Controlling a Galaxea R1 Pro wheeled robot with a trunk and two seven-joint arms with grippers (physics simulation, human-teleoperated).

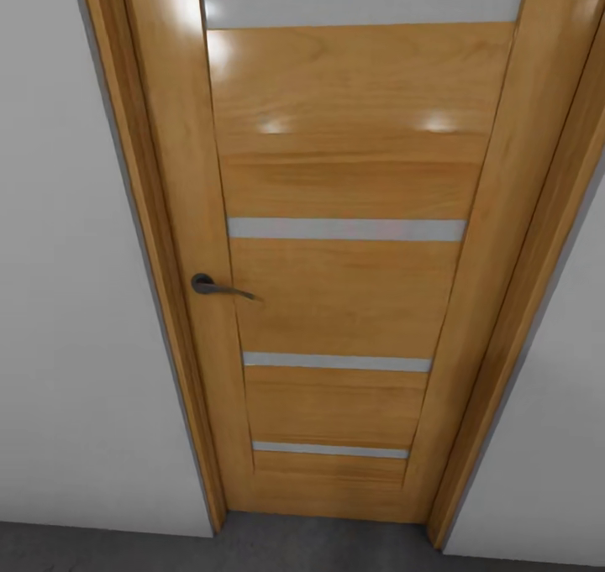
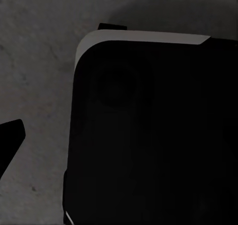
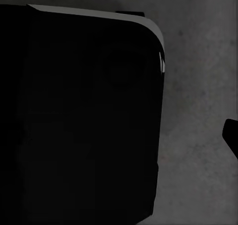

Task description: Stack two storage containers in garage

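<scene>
We note a honey-orange wood-grain door (image 1: pixel 353 286) with four pale grey horizontal strips, dark grey lever handle (image 1: pixel 214 286), matching orange frame (image 1: pixel 139 219). Walls (image 1: pixel 67 303) plain grey-white. Floor (image 1: pixel 294 547) dark grey; mottled concrete under both wrists.

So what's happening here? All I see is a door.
The robot is facing a closed wooden door with frosted glass strips and a dark lever handle, set between pale walls. A strip of dark grey floor runs along the bottom. Both wrist cameras look down at mottled grey concrete beside a dark, rounded part that looks like the robot's own base. No container is being carried in these pictures; the robot seems to be on its way between rooms.
</scene>
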